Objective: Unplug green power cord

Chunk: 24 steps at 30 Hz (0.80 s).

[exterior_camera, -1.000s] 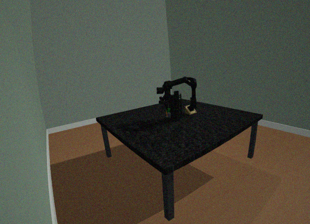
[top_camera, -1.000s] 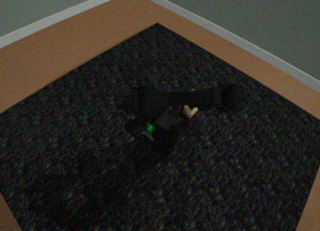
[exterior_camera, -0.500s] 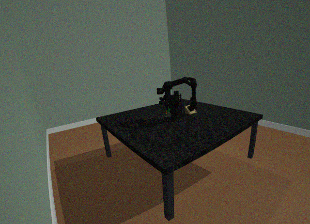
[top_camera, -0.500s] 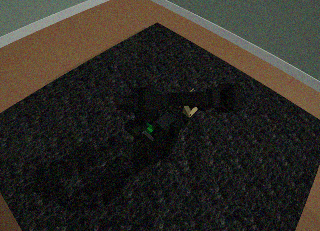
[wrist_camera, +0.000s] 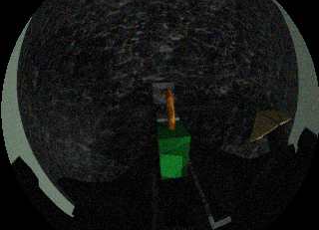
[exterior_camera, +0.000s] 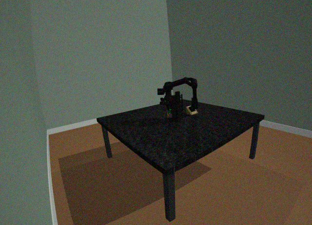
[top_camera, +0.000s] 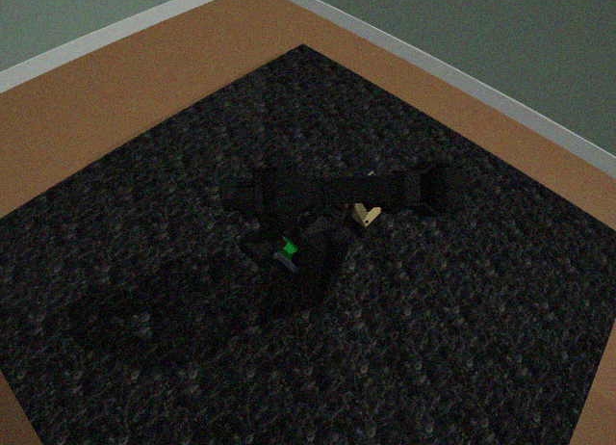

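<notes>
I see the green plug (wrist_camera: 174,156) clamped in my gripper (wrist_camera: 174,173), orange prong (wrist_camera: 170,110) pointing at the dark table, apparently free of the strip, which I can't make out.

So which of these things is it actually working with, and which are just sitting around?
In the job:
- green plug, gripped in the claw
- orange prong sticking out of the plug

Just lying about:
- tan block beside the arm
- dark table

The power strip is too dark to pick out.
</notes>
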### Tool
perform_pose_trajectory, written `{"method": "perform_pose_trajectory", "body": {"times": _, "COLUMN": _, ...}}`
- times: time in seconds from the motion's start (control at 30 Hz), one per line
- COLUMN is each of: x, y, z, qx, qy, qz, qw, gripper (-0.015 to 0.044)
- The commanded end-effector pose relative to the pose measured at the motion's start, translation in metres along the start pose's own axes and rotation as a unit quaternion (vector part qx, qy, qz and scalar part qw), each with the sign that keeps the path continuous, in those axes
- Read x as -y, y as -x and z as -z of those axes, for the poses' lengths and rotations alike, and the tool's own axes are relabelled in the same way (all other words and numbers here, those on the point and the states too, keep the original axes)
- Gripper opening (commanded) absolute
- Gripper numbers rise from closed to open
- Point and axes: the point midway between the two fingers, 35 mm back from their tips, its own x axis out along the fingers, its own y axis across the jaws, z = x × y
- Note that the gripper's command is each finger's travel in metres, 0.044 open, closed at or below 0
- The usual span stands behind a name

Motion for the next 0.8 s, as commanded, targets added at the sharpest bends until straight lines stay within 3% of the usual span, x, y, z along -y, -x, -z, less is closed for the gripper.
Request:
{"method": "perform_pose_trajectory", "body": {"times": 0.0, "x": -0.002, "y": 0.003, "z": -0.018, "qx": 0.013, "qy": 0.000, "qz": -0.002, "qw": 1.000, "gripper": 0.0000}}
{"method": "perform_pose_trajectory", "body": {"times": 0.77, "x": 0.000, "y": 0.009, "z": -0.055, "qx": 0.013, "qy": -0.001, "qz": -0.002, "qw": 1.000, "gripper": 0.0000}}
